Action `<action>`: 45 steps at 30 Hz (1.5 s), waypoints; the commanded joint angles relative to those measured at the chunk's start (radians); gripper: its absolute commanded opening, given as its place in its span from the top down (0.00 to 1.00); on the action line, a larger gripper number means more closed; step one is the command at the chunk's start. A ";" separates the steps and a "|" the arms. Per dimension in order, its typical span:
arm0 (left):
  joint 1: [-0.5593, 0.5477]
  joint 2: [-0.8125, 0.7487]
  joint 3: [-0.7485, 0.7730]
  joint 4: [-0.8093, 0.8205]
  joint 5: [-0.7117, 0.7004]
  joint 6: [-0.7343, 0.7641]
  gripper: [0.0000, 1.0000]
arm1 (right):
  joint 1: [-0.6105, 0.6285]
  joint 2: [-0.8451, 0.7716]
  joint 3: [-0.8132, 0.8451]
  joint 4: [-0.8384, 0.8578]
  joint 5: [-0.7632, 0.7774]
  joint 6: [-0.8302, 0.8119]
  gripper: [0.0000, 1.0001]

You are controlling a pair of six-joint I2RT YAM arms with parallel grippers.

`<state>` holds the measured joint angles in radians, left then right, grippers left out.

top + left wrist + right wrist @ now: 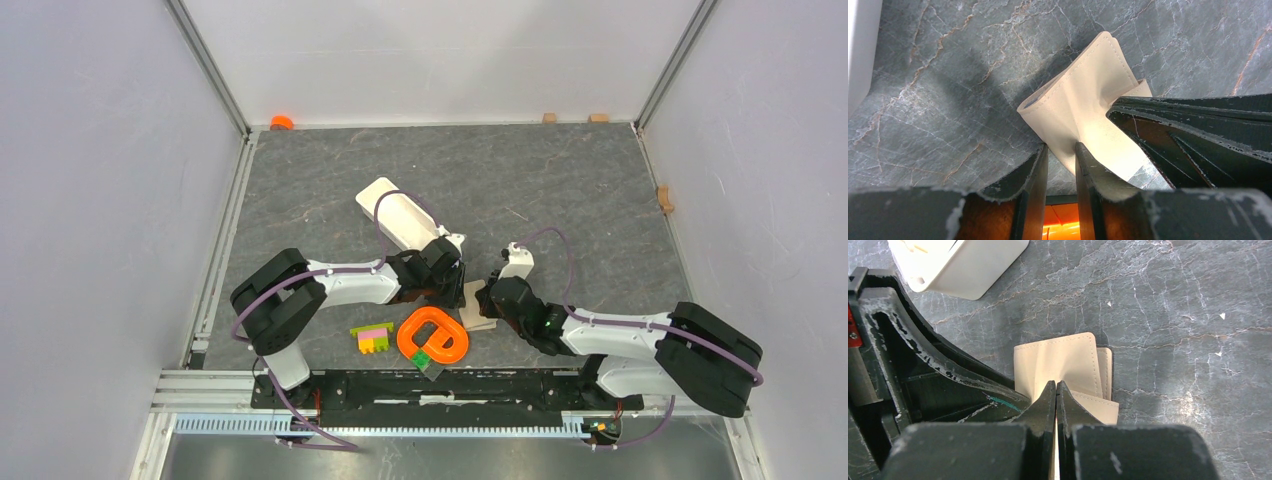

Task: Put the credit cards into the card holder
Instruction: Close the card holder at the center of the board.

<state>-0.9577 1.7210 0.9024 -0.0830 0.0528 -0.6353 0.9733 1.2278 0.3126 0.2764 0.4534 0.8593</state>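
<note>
The beige card holder lies between my two grippers in front of the arm bases. My left gripper has its fingertips closed on one lower fold of the card holder, which rises tented off the table, and a narrow gap stays between the jaws of the left gripper. My right gripper is shut on a thin flap of the card holder, with a pale sliver showing between the jaws of the right gripper. Its dark fingers come in from the right. No credit cards show in any view.
A long white tray lies just behind the left gripper. An orange ring with a green block, and pink-yellow-green toy bricks, sit near the front edge. Small wooden blocks and an orange cap lie by the back wall.
</note>
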 commanded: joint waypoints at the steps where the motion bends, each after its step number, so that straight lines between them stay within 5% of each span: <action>1: -0.003 0.023 0.000 -0.032 -0.057 0.022 0.67 | -0.001 0.005 -0.006 0.023 -0.001 0.015 1.00; 23: -0.002 0.022 0.001 -0.035 -0.062 0.018 0.67 | 0.014 0.008 -0.054 0.029 0.000 0.059 1.00; 45: -0.001 0.014 0.003 -0.041 -0.070 0.015 0.67 | 0.115 0.097 -0.177 -0.037 0.111 0.298 1.00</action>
<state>-0.9581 1.7210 0.9024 -0.0837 0.0444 -0.6353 1.0531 1.2640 0.2058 0.4362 0.5892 1.0996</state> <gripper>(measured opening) 0.332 0.004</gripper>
